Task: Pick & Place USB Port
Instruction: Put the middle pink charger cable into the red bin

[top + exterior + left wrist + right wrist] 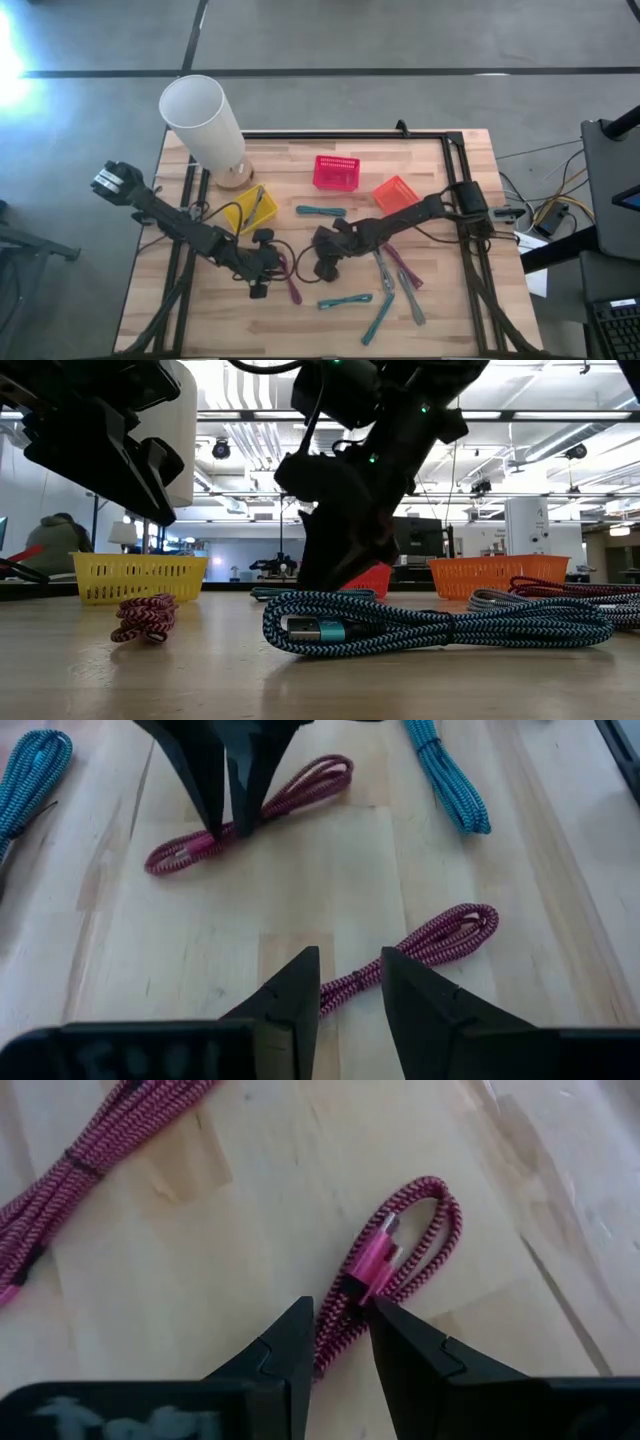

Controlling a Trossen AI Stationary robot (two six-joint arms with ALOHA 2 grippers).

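Pale wooden planks make up the worktop (330, 310), framed by dark rails, with grey floor seen around it. Near its far edge a pink basket (336, 172) is set, and it serves as the landmark. To the left of the basket a white cylinder (203, 117) is seen leaning over a round wooden base, and a yellow basket (250, 210) lies nearer the front from there. To the right of the pink basket an orange basket (395, 193) is placed. Just in front of the pink basket a teal cable (321, 211) is laid; more teal cables (345, 300) are spread farther forward.

Well in front of the pink basket, the right pincer (325, 268) is lowered to the wood. Its fingers (290, 1345) are parted narrowly around a folded magenta cable (395, 1265), whose pink plug lies just ahead of the tips; whether the fingers touch the cable cannot be told. A second magenta cable (85, 1155) lies beside it on the wood.

The left pincer (258, 290) is held forward and left of the pink basket, near the right pincer. Its fingers (290, 995) are spread apart above another magenta cable (420, 945), with nothing gripped.
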